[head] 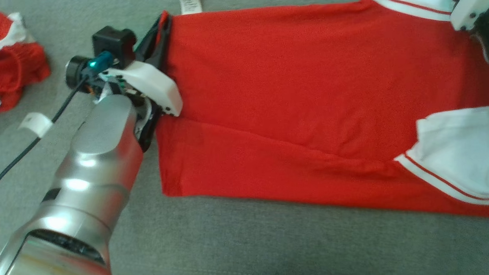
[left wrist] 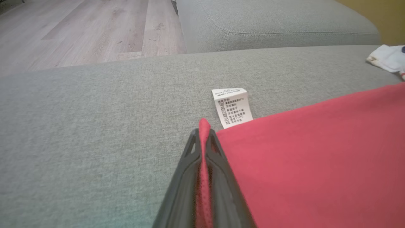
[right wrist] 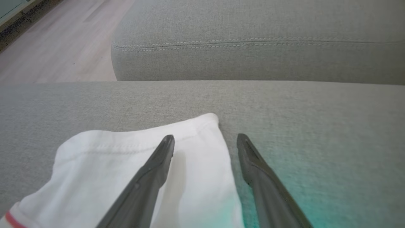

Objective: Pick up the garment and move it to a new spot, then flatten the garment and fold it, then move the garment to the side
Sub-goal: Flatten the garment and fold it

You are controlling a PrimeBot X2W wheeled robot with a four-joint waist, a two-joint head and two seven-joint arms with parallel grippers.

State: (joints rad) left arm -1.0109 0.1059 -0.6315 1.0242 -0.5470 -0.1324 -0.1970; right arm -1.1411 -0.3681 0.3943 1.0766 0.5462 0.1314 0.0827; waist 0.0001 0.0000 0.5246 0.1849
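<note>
One red garment (head: 291, 91) lies spread on the grey sofa (head: 272, 234), and one other red heap (head: 10, 60) sits well apart from the left gripper (left wrist: 204, 133), which is clamped together on the garment's corner. The right gripper (right wrist: 205, 139) stands wide apart over one white sleeve (right wrist: 95, 164).

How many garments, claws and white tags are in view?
Garments: 2, spread shirt, crumpled garment
Claws: 2, left claw shut on the shirt's corner, right claw open
White tags: 2, care label, cable tag
Total: 6
</note>
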